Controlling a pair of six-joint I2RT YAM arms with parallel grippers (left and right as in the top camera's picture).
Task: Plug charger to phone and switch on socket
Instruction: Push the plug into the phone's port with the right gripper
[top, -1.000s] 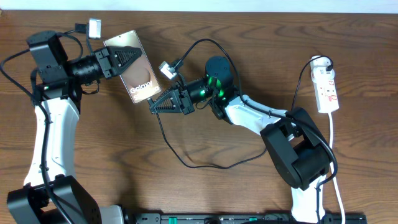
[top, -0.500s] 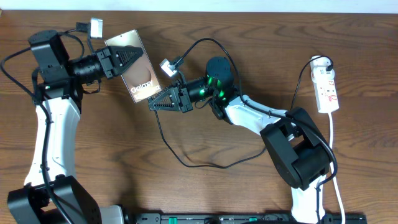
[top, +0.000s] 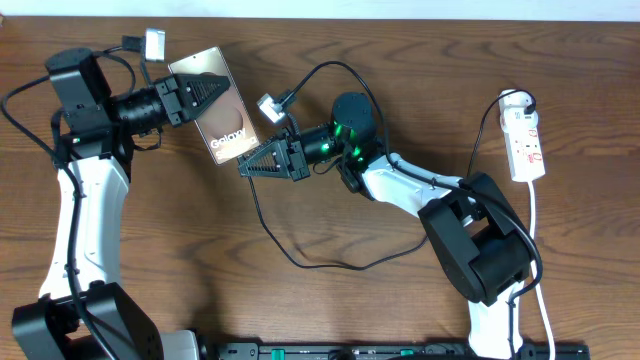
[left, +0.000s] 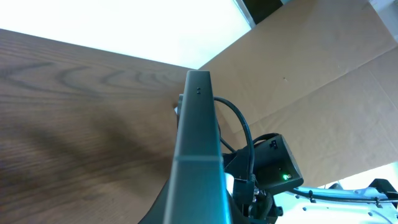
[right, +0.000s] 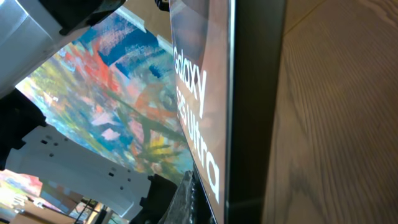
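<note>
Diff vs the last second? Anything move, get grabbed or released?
Barely. The phone, gripped in the left end effector, stayed still, while the right end effector crept slightly up toward the phone's lower edge. No grab or release: both stay shut, the right apparently on the charger. The charger's slack loop and the socket are unchanged.

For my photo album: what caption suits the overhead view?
Left gripper holds the phone while right gripper holds the charger at its lower edge; socket lies apart.
</note>
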